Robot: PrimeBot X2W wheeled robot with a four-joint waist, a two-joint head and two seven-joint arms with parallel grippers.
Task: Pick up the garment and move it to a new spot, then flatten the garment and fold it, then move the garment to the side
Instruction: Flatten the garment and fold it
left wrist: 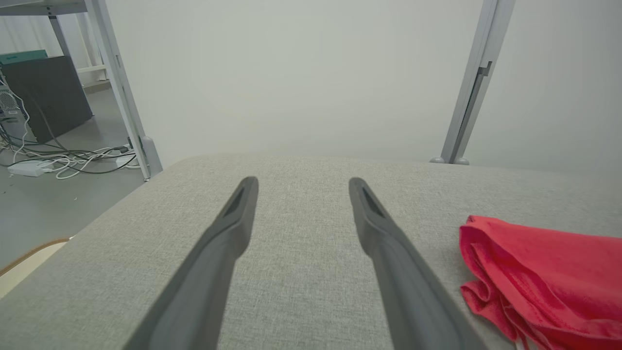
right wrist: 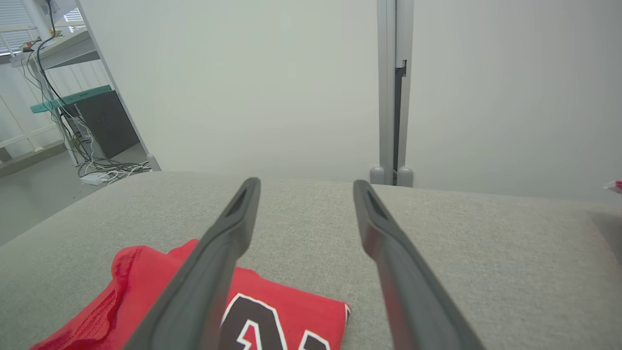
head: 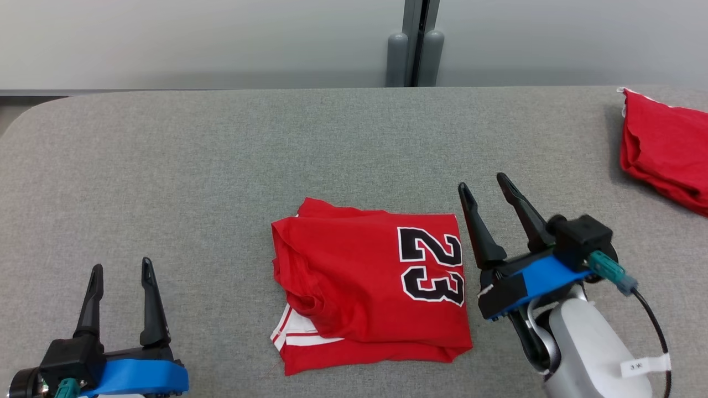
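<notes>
The garment (head: 370,287) is a red jersey with a black and white "23", folded into a rough rectangle in the middle of the grey table (head: 221,155). White-striped trim shows at its lower left corner. My right gripper (head: 487,185) hovers just right of the garment's right edge, open with nothing between its fingers. In the right wrist view the garment (right wrist: 291,316) lies below and left of the open right gripper (right wrist: 306,187). My left gripper (head: 121,268) stands open at the lower left, well apart from the garment. The left wrist view shows the garment's bunched edge (left wrist: 534,277) to the right of the left gripper (left wrist: 301,184).
Another red cloth (head: 664,149) lies at the table's far right edge. A grey post (head: 415,55) stands behind the table against a pale wall. Cables and a dark cabinet (left wrist: 43,97) sit on the floor beyond the table's left end.
</notes>
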